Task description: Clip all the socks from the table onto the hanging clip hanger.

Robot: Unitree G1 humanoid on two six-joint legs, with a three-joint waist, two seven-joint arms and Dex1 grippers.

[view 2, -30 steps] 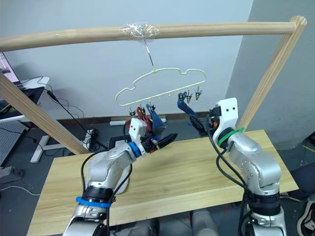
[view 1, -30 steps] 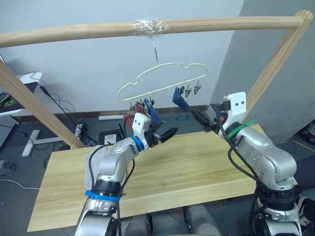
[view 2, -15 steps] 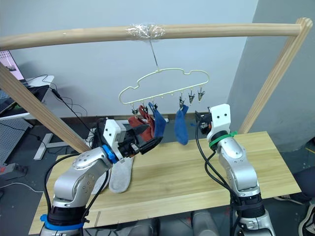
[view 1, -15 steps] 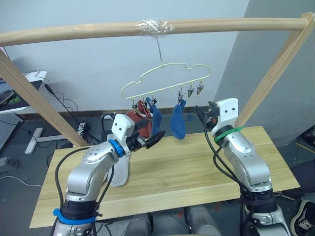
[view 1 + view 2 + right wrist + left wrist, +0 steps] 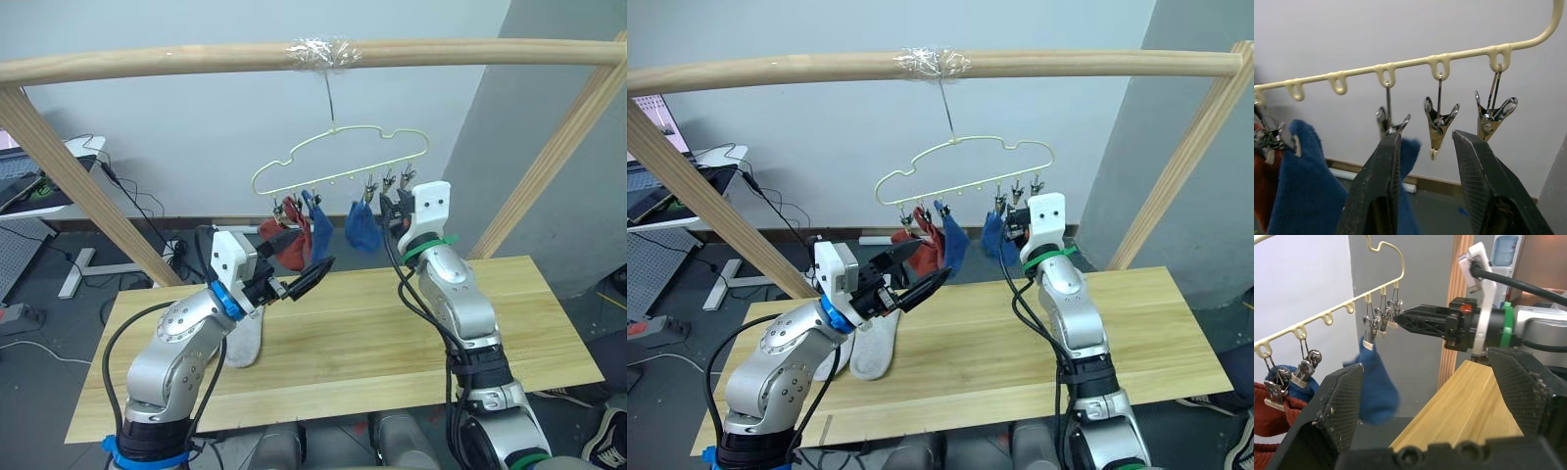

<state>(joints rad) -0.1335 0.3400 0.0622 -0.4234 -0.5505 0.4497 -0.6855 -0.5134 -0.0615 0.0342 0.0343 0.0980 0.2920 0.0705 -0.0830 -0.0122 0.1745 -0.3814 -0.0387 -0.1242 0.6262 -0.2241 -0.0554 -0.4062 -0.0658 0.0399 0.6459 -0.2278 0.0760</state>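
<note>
**Right end effector at the empty clips**

Right end effector point(image 5: 1422, 181), fingers apart and holding nothing, sits raised at the clip hanger point(image 5: 965, 166), bracketing an empty metal clip point(image 5: 1439, 122). Beside it a blue sock point(image 5: 995, 238) hangs clipped; further along the bar hang another blue sock point(image 5: 953, 247) and rust-red socks point(image 5: 927, 251). Left end effector point(image 5: 921, 276), fingers spread and empty, hovers below those. Two light grey socks point(image 5: 867, 350) lie near the worktop's point(image 5: 1136, 333) left edge. A wooden pole point(image 5: 921, 67) carries the hanger's hook.
</note>
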